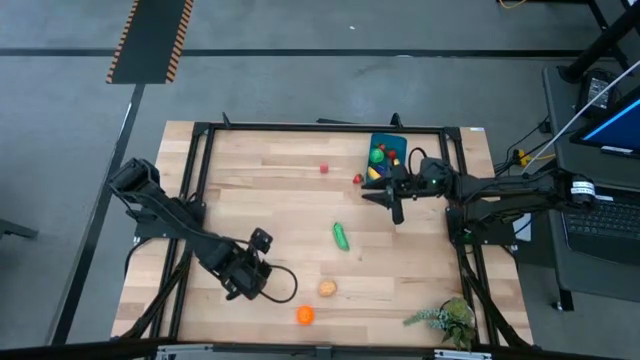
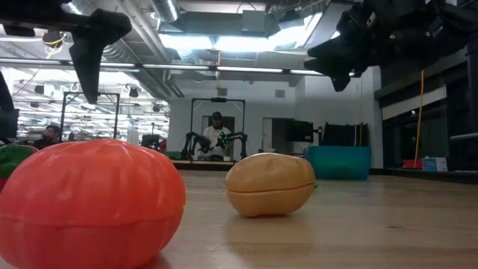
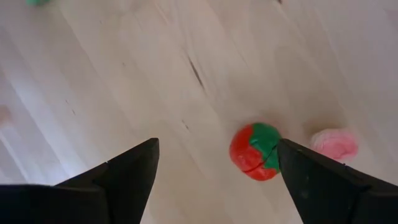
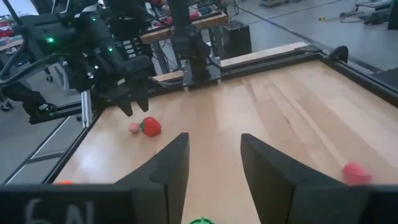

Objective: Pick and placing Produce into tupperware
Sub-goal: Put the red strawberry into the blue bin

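Next grab is clearly the left arm's job. The left pincer (image 3: 217,147) hangs right over a little red tomato (image 3: 254,152) with a green cap. Its fingers are spread wide with nothing in them.

The tomato sits on the bench (image 1: 280,205) inside the gap between the two fingers, but not centred. It's crowding one finger and leaves a lot of bare wood toward the other. It's roundish, so there's no real long axis to line up with. I'd guess wrist angle hardly matters and it only needs a small sideways nudge before dropping.

A pink piece (image 3: 336,143) lies just beside the tomato, outside the gap on the crowded side. That finger could bump it on the way down.

All of that is well apart from the tupperware (image 1: 388,138), diagonally across the bench from it on the left arm's side. From above, the left arm covers the tomato completely.

The right pincer (image 4: 214,140) hovers just beside the tupperware, fingers partly apart and empty. It's way farther from the tomato than the left one. The tupperware already has a few pieces in it. A green cucumber (image 1: 341,236) lies on the open bench, nearer the tupperware than the tomato is.
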